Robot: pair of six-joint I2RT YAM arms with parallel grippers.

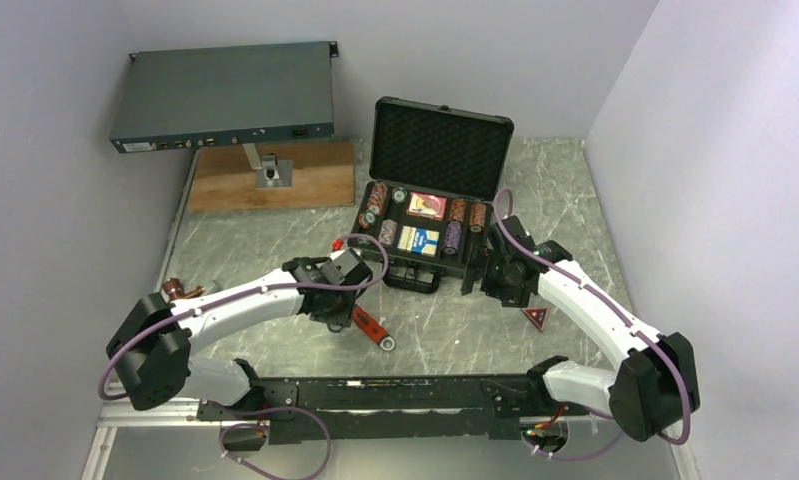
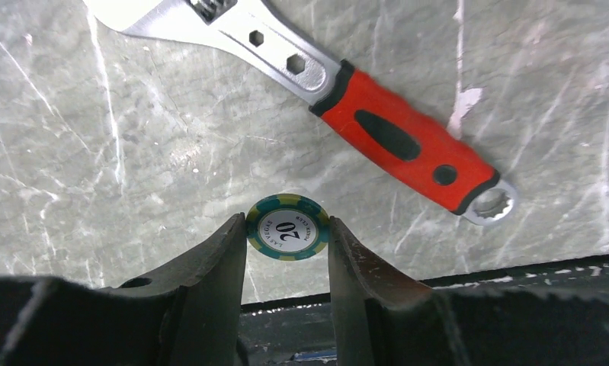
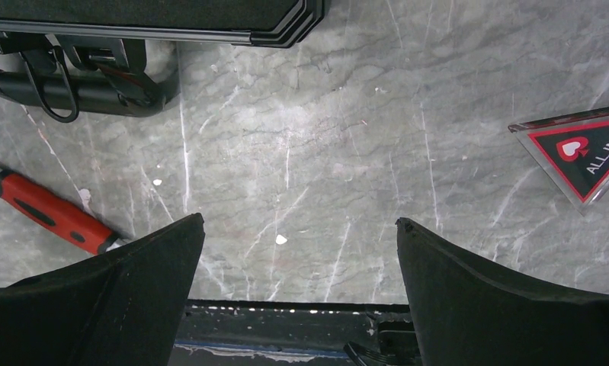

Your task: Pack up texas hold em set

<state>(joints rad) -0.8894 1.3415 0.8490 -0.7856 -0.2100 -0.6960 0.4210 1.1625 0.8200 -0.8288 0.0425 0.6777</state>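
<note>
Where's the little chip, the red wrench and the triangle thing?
chip (image 2: 287, 227): left wrist view, its white middle with the 20.
red wrench (image 2: 404, 145): left wrist view, its red handle.
triangle (image 3: 587, 152): right wrist view, its black face.

A red-handled adjustable wrench (image 1: 372, 329) lies slantwise on the grey marbled table (image 1: 265, 245) just below the frame's centre, while at upper left a flat dark-grey rack box (image 1: 223, 97) sits above a wooden board (image 1: 315, 180) bearing a small metal bracket (image 1: 271, 171).
</note>
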